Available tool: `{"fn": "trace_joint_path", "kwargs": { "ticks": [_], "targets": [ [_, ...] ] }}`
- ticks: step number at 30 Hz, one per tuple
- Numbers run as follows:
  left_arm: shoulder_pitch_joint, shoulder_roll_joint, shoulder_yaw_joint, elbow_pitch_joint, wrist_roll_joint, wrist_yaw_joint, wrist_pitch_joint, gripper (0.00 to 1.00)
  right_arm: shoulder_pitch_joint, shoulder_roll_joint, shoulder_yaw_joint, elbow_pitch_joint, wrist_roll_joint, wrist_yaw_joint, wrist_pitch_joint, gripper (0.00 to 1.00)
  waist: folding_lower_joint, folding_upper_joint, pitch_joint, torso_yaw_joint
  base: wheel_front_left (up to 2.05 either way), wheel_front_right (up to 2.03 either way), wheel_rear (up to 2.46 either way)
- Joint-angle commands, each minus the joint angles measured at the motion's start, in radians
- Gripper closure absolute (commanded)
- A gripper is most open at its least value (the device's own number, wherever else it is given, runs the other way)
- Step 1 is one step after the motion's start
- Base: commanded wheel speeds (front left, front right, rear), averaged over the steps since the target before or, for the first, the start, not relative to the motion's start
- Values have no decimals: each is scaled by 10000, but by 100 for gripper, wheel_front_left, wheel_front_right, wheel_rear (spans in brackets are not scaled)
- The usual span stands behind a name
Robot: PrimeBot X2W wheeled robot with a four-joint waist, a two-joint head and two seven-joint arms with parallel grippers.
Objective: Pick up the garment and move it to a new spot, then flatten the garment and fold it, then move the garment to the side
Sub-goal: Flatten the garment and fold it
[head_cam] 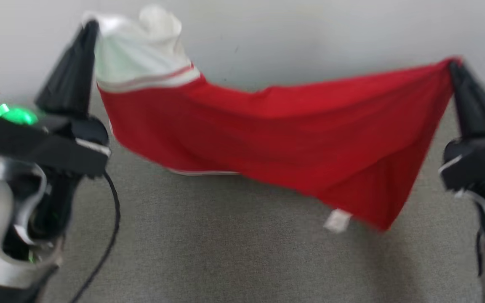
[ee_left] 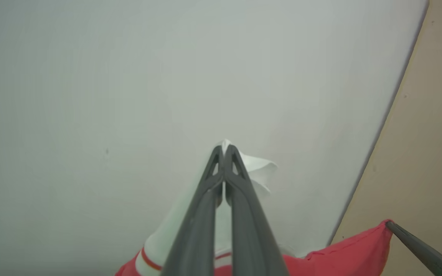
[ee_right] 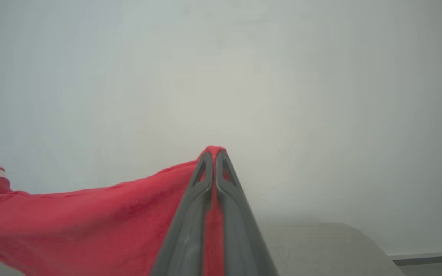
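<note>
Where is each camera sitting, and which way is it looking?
Head view: on the robot's head, looking forward and down at the garment stretched between the left gripper and right gripper over a grey surface.
Left wrist view: on the left wrist, looking along its shut fingers pinching the white end, toward a pale wall.
Right wrist view: on the right wrist, looking along its fingers pinching the red corner.
Shared: the left wrist view also catches the right gripper and its red corner.

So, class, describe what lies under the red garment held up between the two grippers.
A grey surface lies below the garment, stretched between left gripper and right gripper. The patch behind the cloth is hidden.
</note>
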Motion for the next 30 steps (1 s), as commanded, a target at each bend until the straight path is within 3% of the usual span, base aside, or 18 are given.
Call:
{"fn": "trace_joint_path", "kwargs": {
  "ticks": [1, 6, 11, 19, 23, 26, 30],
  "targets": [
    [-422, 123, 54, -116, -44, -26, 123, 100, -364, -148, -39, -101, 125, -23, 89, 100, -1, 0, 65, -64, 0, 0, 0],
    [-2298, 213, -57, -37, 271, -161, 611, 100, -1975, -819, -17, -4, 424, -23, 592, 100, -1, 0, 209, -188, 0, 0, 0],
    [-3662, -55, -195, 1142, 158, -352, 873, 100, -3233, -1082, 96, 822, 293, -23, 724, 100, -1, 0, 645, -298, 0, 0, 0],
    [-5431, 11, -388, 3710, 894, -474, 711, 100, -5116, -297, 787, 3905, 490, -23, 637, 100, -1, 0, 2506, -875, 0, 0, 0],
    [-6520, -125, -252, 4576, 1235, -452, 257, 100, -6350, 24, 897, 5205, 69, -20, -114, 100, -1, 0, 3380, -1106, 0, 0, 0],
    [-8148, -442, 3, 5673, 1580, -478, -754, 100, -8182, 249, 551, 6685, -900, -21, -1769, 100, -1, 0, 4265, -1262, 0, 0, 0],
    [-9346, -503, -84, 6133, 2235, -748, -1897, 100, -9425, 398, 419, 7440, -1798, -21, -3251, 100, -1, 0, 4582, -1319, 0, 0, 0]
  ]
}}
